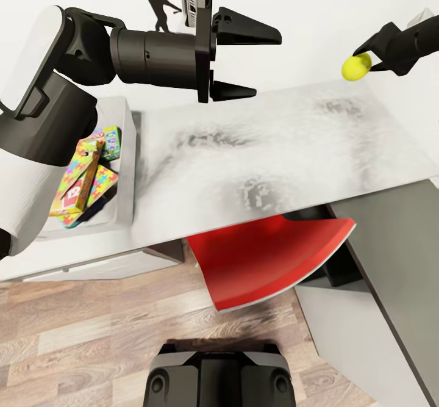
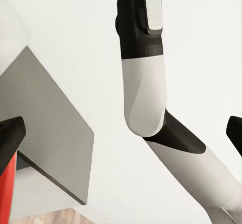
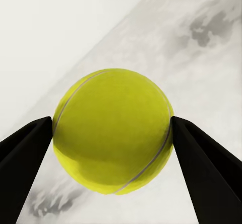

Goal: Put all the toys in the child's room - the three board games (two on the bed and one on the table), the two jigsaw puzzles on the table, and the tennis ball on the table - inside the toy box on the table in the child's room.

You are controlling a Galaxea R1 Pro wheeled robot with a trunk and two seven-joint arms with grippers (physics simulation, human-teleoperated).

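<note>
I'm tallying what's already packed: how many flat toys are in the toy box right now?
3 visible: a multicoloured jigsaw puzzle box leaning on top, another jigsaw puzzle beneath it, a light blue and green board game box behind, all inside the white toy box. More may lie hidden underneath.

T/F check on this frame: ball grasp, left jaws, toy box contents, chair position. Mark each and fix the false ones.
1. The right gripper holds the tennis ball between its jaws. True.
2. The left gripper is shut on a jigsaw puzzle. False: its jaws are open and hold nothing.
3. The toy box is empty. False: jigsaw puzzles and board games already lie in it.
4. The red chair is tucked partly under the table. True.
5. The tennis ball rests on the table beside the toy box. False: it is in the right gripper at the table's far right end, away from the box.
</note>
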